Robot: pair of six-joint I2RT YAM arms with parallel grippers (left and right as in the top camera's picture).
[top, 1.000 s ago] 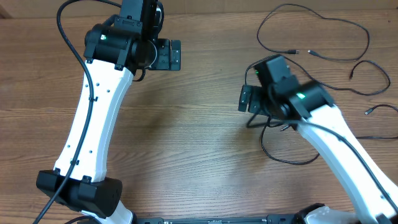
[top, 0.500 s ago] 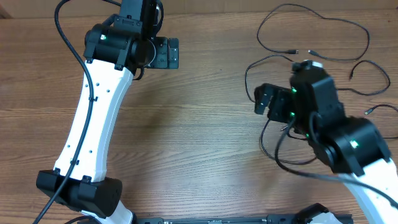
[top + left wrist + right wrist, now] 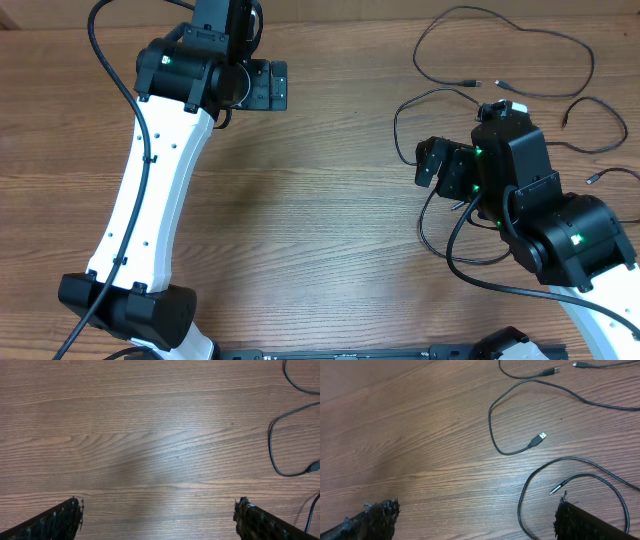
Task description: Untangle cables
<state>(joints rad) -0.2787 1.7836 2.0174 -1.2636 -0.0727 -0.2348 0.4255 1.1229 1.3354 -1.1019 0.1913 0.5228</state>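
Observation:
Several thin black cables lie loose on the right half of the wooden table. One long cable (image 3: 520, 35) loops along the far edge, another (image 3: 600, 125) runs to the right, and a third (image 3: 432, 225) curls under my right arm. My right gripper (image 3: 421, 167) hovers open over that loop, nothing between its fingers. In the right wrist view (image 3: 477, 507) a cable with a USB plug (image 3: 538, 439) lies ahead, and a loop with a silver pin plug (image 3: 558, 489) sits by the right finger. My left gripper (image 3: 285, 86) stands open far to the left, over bare wood (image 3: 159, 510).
The table surface (image 3: 320, 220) is brown wood grain. A cable bend (image 3: 272, 445) and a plug end (image 3: 312, 466) show at the right edge of the left wrist view. Both white arms reach in from the near edge.
My right gripper has shifted right and risen, and the wrist has swung round above the cable loop. The left arm and the cables have stayed put.

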